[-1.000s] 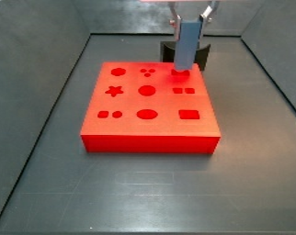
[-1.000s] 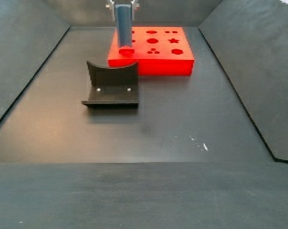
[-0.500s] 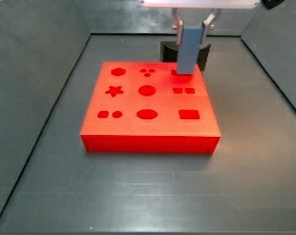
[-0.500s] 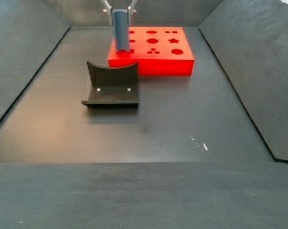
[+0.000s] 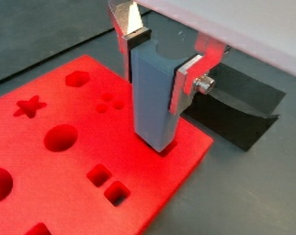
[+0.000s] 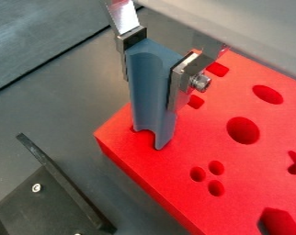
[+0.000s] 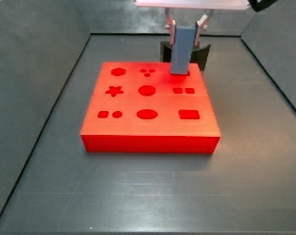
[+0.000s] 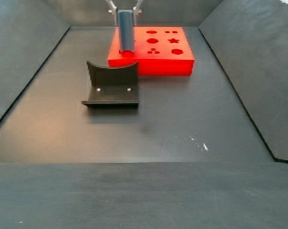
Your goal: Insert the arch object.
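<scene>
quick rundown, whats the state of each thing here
gripper: shut on the arch object, above the red board
arch object: held upright, scooped end down, near the board's edge, not in any hole
red board: flat on the floor, visible holes empty
fixture: standing on the floor beside the board, nothing in it

- Tabletop [image 7: 138,193]: dark grey, flat, matte sheet, with a dull sheen in both side views.
- Side walls: a dark grey panel on the left [image 7: 28,55] and one on the right [image 7: 279,55], each rising from a straight seam and leaning outward.
- Back wall [image 7: 114,16]: grey panel, brighter than the tabletop.
- Scuff [image 8: 197,141]: small pale marks on the bare tabletop.
- Seam [image 8: 144,164]: a straight line crosses the tabletop near the camera.
- Light: diffuse, from above, with soft shadows.
</scene>
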Motion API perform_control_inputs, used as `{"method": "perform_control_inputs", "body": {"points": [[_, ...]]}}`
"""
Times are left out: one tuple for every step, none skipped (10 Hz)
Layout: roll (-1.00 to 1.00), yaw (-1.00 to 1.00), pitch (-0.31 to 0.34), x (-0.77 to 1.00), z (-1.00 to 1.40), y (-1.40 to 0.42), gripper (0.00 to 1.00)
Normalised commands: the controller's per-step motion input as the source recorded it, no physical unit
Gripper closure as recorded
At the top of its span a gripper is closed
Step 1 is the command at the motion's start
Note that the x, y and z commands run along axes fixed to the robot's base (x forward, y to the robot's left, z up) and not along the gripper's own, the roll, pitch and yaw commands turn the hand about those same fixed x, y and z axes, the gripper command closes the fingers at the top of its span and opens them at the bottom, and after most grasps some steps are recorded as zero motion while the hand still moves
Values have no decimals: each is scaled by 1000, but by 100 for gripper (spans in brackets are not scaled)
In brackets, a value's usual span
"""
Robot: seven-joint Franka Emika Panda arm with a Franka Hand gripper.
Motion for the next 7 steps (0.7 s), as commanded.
{"method": "perform_control_inputs", "body": {"points": [[14, 117, 0, 134, -151, 43, 100], [20, 103, 0, 146, -177, 37, 100], [36, 69, -1, 0, -206, 3, 100], [0, 0, 0, 0, -174, 0, 100], [0, 0, -14, 17, -260, 0, 100], [0, 0, -39, 74, -497, 0, 100], [7, 0, -17, 129, -689, -49, 100]]}}
